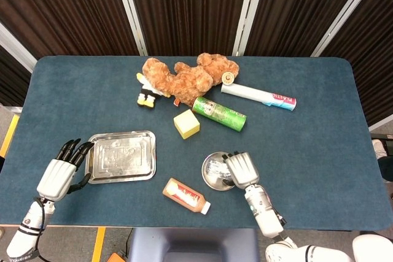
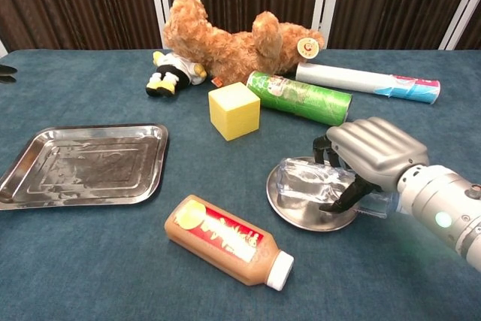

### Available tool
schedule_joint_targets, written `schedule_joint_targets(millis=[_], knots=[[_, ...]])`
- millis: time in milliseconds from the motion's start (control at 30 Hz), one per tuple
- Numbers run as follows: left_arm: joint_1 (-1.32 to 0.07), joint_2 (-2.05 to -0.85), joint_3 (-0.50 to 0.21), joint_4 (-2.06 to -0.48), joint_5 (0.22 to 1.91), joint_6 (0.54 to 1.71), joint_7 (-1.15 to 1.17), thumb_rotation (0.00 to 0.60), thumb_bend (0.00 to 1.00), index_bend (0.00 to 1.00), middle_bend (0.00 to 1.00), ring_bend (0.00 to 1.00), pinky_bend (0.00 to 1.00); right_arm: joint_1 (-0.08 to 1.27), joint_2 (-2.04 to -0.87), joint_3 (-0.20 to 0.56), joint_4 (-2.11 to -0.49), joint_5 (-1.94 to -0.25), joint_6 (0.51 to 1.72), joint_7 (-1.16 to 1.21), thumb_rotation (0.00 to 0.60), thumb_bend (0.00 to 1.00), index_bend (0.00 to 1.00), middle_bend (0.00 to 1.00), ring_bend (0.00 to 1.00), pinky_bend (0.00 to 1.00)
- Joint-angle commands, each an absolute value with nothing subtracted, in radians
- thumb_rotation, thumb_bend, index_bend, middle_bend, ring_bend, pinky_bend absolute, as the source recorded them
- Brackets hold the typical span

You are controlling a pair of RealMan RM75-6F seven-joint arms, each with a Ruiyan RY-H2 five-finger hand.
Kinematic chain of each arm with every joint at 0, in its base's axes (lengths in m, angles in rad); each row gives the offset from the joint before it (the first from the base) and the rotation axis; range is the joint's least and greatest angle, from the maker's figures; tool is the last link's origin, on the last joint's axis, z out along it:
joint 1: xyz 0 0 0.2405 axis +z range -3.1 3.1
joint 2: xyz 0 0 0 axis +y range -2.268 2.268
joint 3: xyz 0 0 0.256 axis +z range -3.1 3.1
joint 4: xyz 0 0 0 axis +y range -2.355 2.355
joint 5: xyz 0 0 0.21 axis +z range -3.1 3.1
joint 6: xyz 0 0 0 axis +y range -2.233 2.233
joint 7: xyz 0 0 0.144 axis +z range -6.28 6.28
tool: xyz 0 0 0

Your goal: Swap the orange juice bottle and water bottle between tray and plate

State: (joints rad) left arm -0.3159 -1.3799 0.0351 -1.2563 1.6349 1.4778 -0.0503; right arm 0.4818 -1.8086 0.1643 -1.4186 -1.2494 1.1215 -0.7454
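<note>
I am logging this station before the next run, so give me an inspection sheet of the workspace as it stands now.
Surface: blue cloth table.
Job's things: water bottle lying on the round plate; orange juice bottle lying on the cloth between tray and plate; metal tray holds nothing.
Clutter: teddy bear, small penguin toy, yellow cube, green can and white tube, the last two lying flat.
Hands: right hand curled over the water bottle, fingers around it; left hand beside the tray's left edge, fingers apart, holding nothing.
Cables: a black one looping at the left wrist.
Surroundings: dark curtain panels with white posts behind the table.
</note>
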Motion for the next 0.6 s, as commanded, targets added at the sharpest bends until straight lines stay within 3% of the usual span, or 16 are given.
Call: schedule_joint_targets(millis=[33,300,433,600], knots=[[-0.315,-1.381,0.034,-1.256,1.634,1.472,-0.048,0.600,0.37,0.00,0.12,0.03,0.09,0.487,-1.813,0.163,-1.409,-1.250,1.130,-0.744,0.600,0.31,0.81,0.75,0.66,0.82],[-0.313,-1.381,0.027,-1.257,1.630,1.465,-0.042,0.600,0.38,0.00,0.12,0.03,0.09,0.499,-1.813,0.172,-1.418,-1.278,1.154,-0.695,0.600,0.34,0.91,0.83,0.76,0.88],[-0.308,-1.378,0.015,-1.263,1.618,1.468,-0.029,0.600,0.38,0.00,0.12,0.03,0.09,0.579,-1.837,0.249,-1.476,-1.278,1.143,-0.772,0.600,0.34,0.91,0.83,0.76,0.88],[-0.304,-1.377,0.010,-1.270,1.620,1.471,-0.018,0.600,0.38,0.00,0.12,0.03,0.09,0.702,-1.923,0.348,-1.438,-1.213,1.108,-0.899,0.600,0.34,0.91,0.83,0.76,0.88]])
